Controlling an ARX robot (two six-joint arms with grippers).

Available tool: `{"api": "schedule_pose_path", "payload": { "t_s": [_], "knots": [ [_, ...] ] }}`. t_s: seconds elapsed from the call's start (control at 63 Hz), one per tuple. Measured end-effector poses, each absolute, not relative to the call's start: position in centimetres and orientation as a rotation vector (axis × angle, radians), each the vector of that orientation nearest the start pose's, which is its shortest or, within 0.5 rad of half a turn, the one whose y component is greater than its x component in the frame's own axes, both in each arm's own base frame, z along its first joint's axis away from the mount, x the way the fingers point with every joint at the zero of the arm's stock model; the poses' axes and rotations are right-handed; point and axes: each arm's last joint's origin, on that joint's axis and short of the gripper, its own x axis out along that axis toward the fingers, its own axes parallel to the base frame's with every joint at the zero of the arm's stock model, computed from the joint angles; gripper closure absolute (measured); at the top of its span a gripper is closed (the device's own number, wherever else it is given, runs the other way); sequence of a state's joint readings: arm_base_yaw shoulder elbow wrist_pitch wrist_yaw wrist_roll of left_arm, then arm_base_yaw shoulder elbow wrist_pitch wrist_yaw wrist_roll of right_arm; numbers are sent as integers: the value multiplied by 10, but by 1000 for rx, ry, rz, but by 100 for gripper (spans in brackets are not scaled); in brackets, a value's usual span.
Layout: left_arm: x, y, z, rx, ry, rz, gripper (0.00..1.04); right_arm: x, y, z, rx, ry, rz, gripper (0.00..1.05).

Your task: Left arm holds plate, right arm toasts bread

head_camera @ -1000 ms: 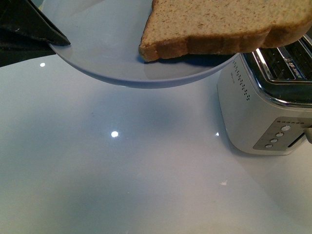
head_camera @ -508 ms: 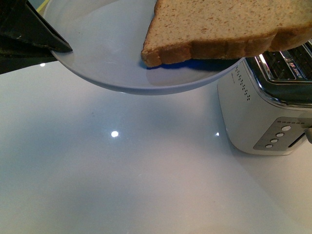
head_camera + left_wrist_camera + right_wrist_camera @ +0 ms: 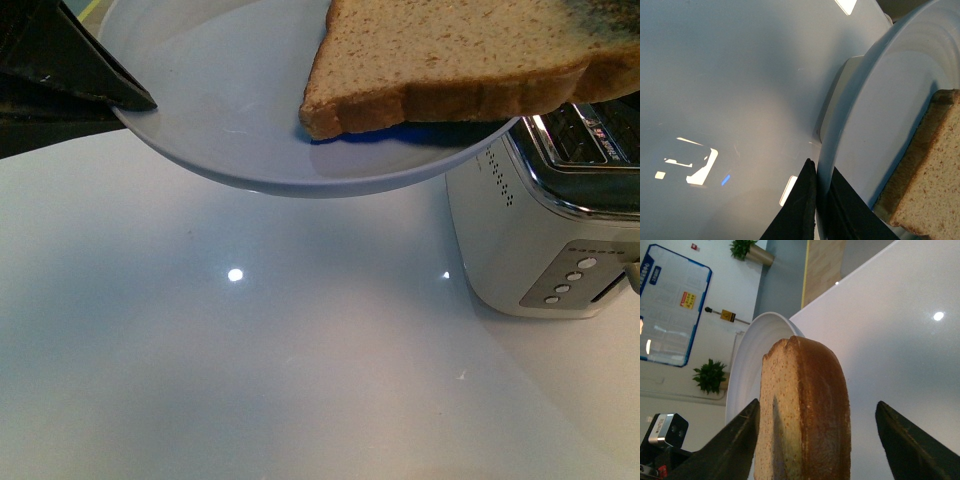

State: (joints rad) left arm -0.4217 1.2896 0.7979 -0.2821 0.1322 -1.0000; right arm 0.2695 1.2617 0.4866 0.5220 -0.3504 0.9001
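Since the frame from a second ago, the plate point(image 3: 220, 110) has dropped a little lower in the front view and slid a bit to the right; its near rim now hangs further down over the white table point(image 3: 250, 380); the bread point(image 3: 450, 50) has gone to the right with it, so its near corner sits further from the left edge than before; the tip of the left gripper point(image 3: 125, 92) in the upper left of the frame has moved down and right too; a dark blur point(image 3: 590, 12) now shows on the bread in the upper right corner, and I cannot tell what it is; the toaster point(image 3: 510, 240) at the right side has not moved; the plate is up in the air above the table, with the left gripper pinching its rim, one finger on top and one under, as my left wrist camera shows; the bread lies across the plate's right part, with a blue shadow under its near edge, and its far end sticks out past the rim over the toaster's slots; in my right wrist camera the bread stands edge-on between the two fingers of the right gripper point(image 3: 822, 440); those jaws are spread wide; one finger point(image 3: 742, 440) is right against the bread's flat face, while the other is well apart from the crust, with table showing in the gap.
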Motion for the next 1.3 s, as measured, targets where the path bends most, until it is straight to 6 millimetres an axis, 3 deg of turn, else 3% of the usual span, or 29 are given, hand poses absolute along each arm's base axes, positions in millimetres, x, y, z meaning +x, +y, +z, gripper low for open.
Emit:
{"api": "schedule_pose_path", "payload": {
  "t_s": [0.27,0.349,0.603,0.81,0.937,1.048,1.175,1.302],
  "knots": [
    [235,-110,226,-820,969,-95,102,237,73,205,887,515,463,94],
    [234,-110,225,-823,976,-94,102,235,71,208,890,503,468,100],
    [234,-110,223,-831,984,-95,102,234,43,244,905,382,468,101],
    [234,-109,223,-833,982,-92,102,244,10,299,847,251,394,101],
    [233,-108,223,-834,985,-92,102,265,1,339,583,298,254,101],
    [234,-108,223,-834,984,-91,102,282,0,357,351,356,177,101],
    [234,-107,223,-833,983,-89,102,299,2,363,135,413,105,101],
    [233,-107,222,-824,987,-90,102,314,9,353,20,506,113,101]
  ]
}}
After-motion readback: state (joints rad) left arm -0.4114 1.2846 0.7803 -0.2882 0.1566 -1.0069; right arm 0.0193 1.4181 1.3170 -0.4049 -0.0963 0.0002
